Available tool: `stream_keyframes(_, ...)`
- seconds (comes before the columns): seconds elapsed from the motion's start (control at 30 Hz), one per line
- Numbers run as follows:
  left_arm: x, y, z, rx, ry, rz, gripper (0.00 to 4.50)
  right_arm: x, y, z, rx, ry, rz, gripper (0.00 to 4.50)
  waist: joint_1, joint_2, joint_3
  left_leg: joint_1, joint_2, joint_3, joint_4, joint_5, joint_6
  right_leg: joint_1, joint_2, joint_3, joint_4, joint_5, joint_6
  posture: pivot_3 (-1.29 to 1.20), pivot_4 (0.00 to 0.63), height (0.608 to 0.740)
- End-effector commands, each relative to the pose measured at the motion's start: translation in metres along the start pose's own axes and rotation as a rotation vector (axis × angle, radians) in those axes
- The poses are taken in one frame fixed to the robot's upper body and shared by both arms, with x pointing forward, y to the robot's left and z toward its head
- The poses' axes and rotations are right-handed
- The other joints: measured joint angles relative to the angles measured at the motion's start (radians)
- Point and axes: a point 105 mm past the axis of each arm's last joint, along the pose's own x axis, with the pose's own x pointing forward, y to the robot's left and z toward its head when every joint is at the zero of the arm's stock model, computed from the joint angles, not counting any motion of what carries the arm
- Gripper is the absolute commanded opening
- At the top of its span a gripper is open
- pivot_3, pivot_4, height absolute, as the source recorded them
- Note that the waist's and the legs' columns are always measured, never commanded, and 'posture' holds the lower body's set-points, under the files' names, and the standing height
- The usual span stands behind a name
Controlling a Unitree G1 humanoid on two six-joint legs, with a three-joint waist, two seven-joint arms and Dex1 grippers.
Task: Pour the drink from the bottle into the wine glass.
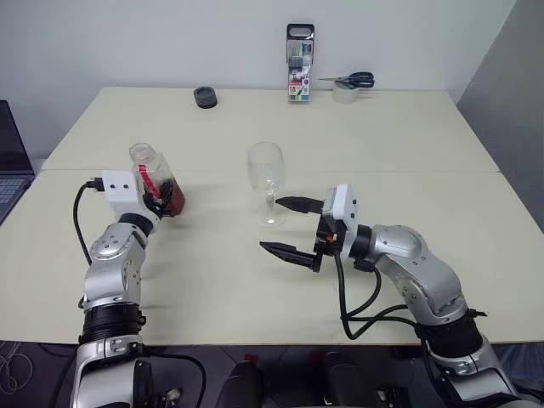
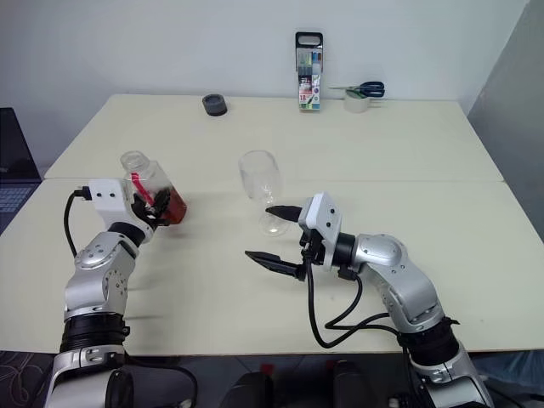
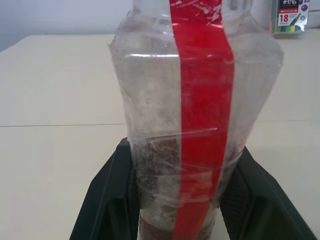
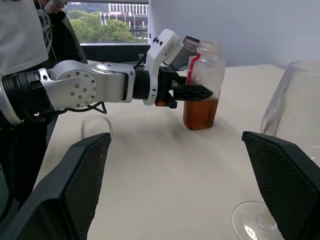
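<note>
The bottle (image 1: 155, 177), clear plastic with a red label strip and no cap on its mouth, stands on the table's left side. The reddish-brown drink (image 4: 200, 113) fills its lower part. My left gripper (image 1: 161, 201) is shut on the bottle's lower body, one black finger (image 3: 111, 197) on each side. The empty wine glass (image 1: 266, 177) stands upright at mid-table. My right gripper (image 1: 274, 225) hovers level just in front of the glass's foot. It is open, with nothing between its fingers, and points towards the bottle.
A tall marker case (image 1: 299, 64), a tape roll with scissors (image 1: 347, 88) and a small black round object (image 1: 205, 97) stand along the table's far edge. A laptop (image 1: 10, 166) lies off the left side. A person (image 4: 20, 35) stands behind my left arm.
</note>
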Motion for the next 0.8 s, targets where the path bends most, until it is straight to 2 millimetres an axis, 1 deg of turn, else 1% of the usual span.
stream_keyframes(0.03,0.005,-0.025,0.047,0.147,-0.123,-0.109,1.69,-0.011,-0.004,0.020,-0.037,-0.049,-0.044,4.50,0.001,0.000,0.000,0.000,0.000,0.000,0.000,0.000,0.000,0.000,0.000,0.000,0.000,0.000,0.000,0.00,0.150,0.740)
stream_keyframes(0.1,0.008,-0.042,0.062,0.234,-0.158,-0.175,1.69,-0.018,-0.008,0.021,-0.026,-0.047,-0.088,4.50,0.008,-0.001,0.000,-0.001,0.000,-0.001,0.000,0.000,0.000,0.000,0.000,-0.001,0.000,0.000,0.000,0.00,0.150,0.740)
stream_keyframes(0.2,0.015,-0.062,0.079,0.312,-0.188,-0.243,1.69,-0.025,-0.015,0.025,-0.014,-0.051,-0.155,4.50,0.010,-0.001,0.000,-0.002,0.000,-0.001,0.000,0.000,0.000,0.000,0.000,-0.001,-0.001,0.000,0.000,0.00,0.150,0.740)
stream_keyframes(0.33,0.023,-0.087,0.103,0.429,-0.253,-0.321,1.69,-0.026,-0.021,0.028,-0.012,-0.047,-0.201,4.50,0.008,-0.001,0.001,-0.001,0.000,0.000,0.000,0.000,0.000,0.000,0.000,0.000,0.000,0.000,0.000,0.00,0.150,0.740)
stream_keyframes(0.4,0.026,-0.095,0.111,0.494,-0.280,-0.346,1.69,-0.025,-0.023,0.030,-0.012,-0.047,-0.221,4.50,0.006,-0.001,0.000,-0.001,0.000,0.000,0.000,0.000,0.000,0.000,0.000,0.000,0.000,0.000,0.000,0.00,0.150,0.740)
stream_keyframes(0.43,0.027,-0.100,0.116,0.563,-0.309,-0.365,1.69,-0.024,-0.026,0.030,-0.015,-0.046,-0.243,4.50,0.003,-0.001,0.001,-0.001,0.000,0.001,0.000,0.000,0.000,-0.001,0.001,0.000,0.000,0.000,0.000,0.00,0.150,0.740)
stream_keyframes(0.53,0.028,-0.107,0.125,0.688,-0.363,-0.401,1.69,-0.021,-0.032,0.033,-0.017,-0.051,-0.291,4.50,-0.005,-0.001,0.001,-0.001,0.000,0.001,-0.001,0.000,0.000,-0.001,0.001,0.000,0.000,0.000,0.000,0.00,0.150,0.740)
stream_keyframes(0.6,0.028,-0.108,0.127,0.757,-0.389,-0.412,1.69,-0.020,-0.034,0.033,-0.020,-0.051,-0.305,4.50,-0.008,-0.001,0.001,-0.001,0.000,0.001,-0.001,0.000,0.000,-0.001,0.001,0.000,0.000,0.000,0.000,0.00,0.150,0.740)
stream_keyframes(0.8,0.027,-0.104,0.134,0.931,-0.477,-0.412,1.69,-0.018,-0.037,0.036,-0.035,-0.060,-0.332,4.50,-0.010,-0.001,0.001,-0.002,0.000,0.001,-0.001,0.000,0.000,-0.001,0.001,0.000,0.000,0.000,0.000,0.00,0.150,0.740)
